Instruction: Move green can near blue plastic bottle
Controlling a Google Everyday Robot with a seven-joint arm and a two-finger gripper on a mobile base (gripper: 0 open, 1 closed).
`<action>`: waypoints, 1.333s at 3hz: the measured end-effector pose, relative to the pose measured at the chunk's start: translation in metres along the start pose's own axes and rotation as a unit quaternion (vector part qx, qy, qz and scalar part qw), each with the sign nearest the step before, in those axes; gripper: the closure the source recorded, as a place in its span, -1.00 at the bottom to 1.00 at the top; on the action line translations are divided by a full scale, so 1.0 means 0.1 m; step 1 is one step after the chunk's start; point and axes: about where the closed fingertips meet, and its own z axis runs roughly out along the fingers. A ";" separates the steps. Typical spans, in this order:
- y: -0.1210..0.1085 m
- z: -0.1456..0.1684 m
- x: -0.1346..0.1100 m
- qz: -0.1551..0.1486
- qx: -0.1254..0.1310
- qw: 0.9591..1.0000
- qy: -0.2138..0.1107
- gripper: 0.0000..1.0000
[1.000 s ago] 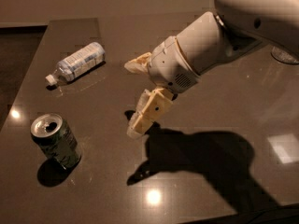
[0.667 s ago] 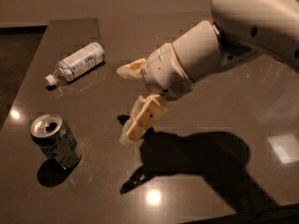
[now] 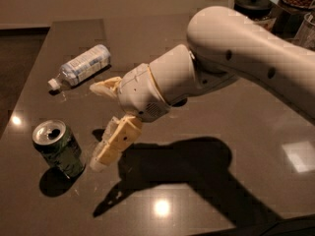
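Observation:
The green can [image 3: 58, 149] stands upright near the front left of the dark table, silver top open. The blue plastic bottle [image 3: 81, 65] lies on its side at the back left, white cap pointing left. My gripper [image 3: 96, 127] hangs above the table just right of the can, between can and bottle. Its two pale fingers are spread wide apart, one finger [image 3: 104, 88] up near the bottle, the other finger [image 3: 112, 145] low beside the can. It holds nothing.
The dark glossy table [image 3: 206, 132] ends at the left edge close to the can and bottle. A black-lidded jar [image 3: 254, 5] and other containers stand at the back right corner. My arm [image 3: 236, 58] crosses in from the right.
The gripper has moved left and forward toward the can, with its fingers still spread. The can and bottle have not moved.

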 end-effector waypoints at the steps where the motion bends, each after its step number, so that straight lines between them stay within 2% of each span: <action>1: -0.05 0.34 -0.03 -0.001 -0.009 1.000 -0.014 -1.00; 3: 0.02 0.69 -0.15 -0.002 -0.038 0.999 -0.035 -1.00; 4: 0.04 0.80 -0.24 -0.003 -0.050 0.998 -0.042 -0.74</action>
